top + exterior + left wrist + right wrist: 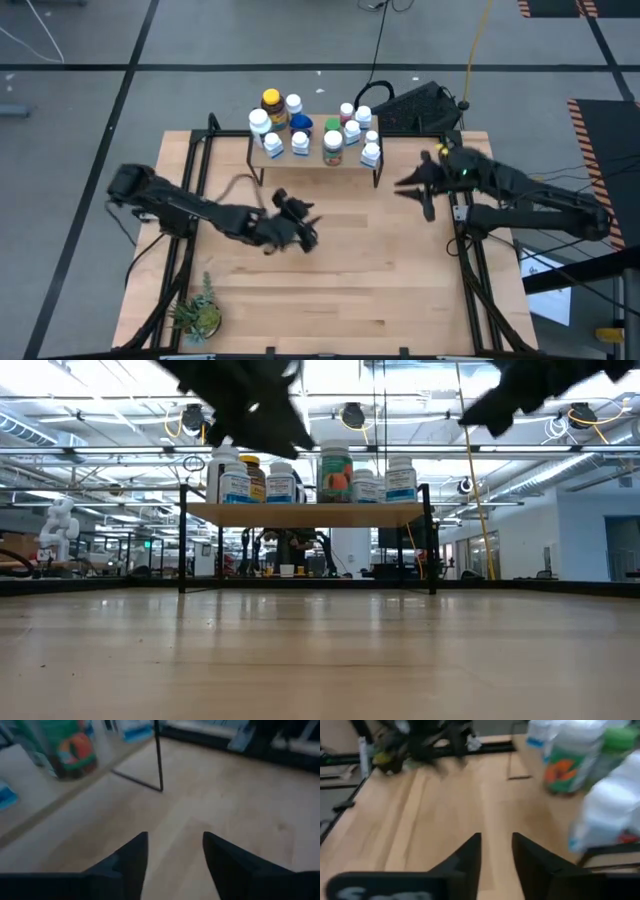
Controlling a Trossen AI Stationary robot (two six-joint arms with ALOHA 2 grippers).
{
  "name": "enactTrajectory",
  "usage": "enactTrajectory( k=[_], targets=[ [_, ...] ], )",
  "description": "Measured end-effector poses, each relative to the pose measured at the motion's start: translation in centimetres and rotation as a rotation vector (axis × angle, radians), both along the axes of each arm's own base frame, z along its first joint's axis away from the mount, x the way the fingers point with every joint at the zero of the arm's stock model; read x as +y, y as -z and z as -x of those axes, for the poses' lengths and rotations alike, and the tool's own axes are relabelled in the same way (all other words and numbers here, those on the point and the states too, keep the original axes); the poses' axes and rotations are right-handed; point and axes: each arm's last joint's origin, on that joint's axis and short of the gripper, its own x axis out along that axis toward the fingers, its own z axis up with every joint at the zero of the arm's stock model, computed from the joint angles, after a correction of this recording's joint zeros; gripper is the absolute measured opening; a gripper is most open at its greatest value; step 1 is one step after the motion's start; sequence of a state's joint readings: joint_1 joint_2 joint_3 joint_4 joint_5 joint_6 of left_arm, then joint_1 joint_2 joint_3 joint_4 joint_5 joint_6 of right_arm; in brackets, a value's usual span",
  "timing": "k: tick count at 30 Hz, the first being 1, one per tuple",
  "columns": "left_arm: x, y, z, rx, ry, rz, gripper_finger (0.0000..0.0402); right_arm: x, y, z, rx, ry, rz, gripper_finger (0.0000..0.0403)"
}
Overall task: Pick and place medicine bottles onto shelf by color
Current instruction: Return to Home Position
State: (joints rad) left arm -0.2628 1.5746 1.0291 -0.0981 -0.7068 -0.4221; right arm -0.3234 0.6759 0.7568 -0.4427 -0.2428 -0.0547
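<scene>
Homing step is judged in hand: medicine bottles (315, 128) are stood on the shelf (312, 162), left gripper (306, 232) and right gripper (414, 188) are held near it, fingers parted and empty, so only arm retraction is called for.

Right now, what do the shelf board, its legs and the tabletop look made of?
Board: looks like pale wood, matte, with an even tan edge; solid or veneer is unclear.
Legs: thin, straight black rods, probably painted metal given how slender they are.
Tabletop: light wood planks with a satin sheen; seams and grain show.
</scene>
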Motion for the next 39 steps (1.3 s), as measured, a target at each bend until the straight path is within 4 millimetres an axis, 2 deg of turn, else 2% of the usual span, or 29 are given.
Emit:
enactTrajectory(
  k=[2,5,9,14,18,24,32,39],
  targets=[
    [1.2,0.4,2.1,-0.047,0.061,0.008,0.0168,0.5,2.1,0.1,-0.005,-0.032,-0.003,0.0075],
    [2.1,0.9,5.2,-0.119,0.243,-0.022,0.0125,1.4,4.3,0.3,-0.032,-0.117,-0.019,0.0040],
    [3.4,1.8,9.9,-0.218,0.383,-0.118,0.0073,2.2,6.4,0.3,-0.096,-0.211,-0.030,0.0006],
    [6.2,3.4,15.3,-0.344,0.301,-0.156,0.0021,2.3,6.4,0.3,-0.203,-0.227,0.010,0.0005],
    [7.7,4.2,18.1,-0.437,0.268,-0.146,0.0006,2.4,6.0,0.7,-0.242,-0.251,0.113,0.0001],
    [8.7,4.9,20.0,-0.442,0.312,-0.071,0.0008,2.4,5.5,1.5,-0.289,-0.255,0.180,0.0001],
    [8.8,4.8,20.7,-0.433,0.372,-0.108,0.0017,1.7,8.1,1.6,-0.355,-0.178,0.147,0.0000],
    [9.0,5.3,20.9,-0.392,0.351,-0.077,0.0020,1.3,9.1,2.3,-0.356,-0.121,0.115,0.0000]
  ],
)
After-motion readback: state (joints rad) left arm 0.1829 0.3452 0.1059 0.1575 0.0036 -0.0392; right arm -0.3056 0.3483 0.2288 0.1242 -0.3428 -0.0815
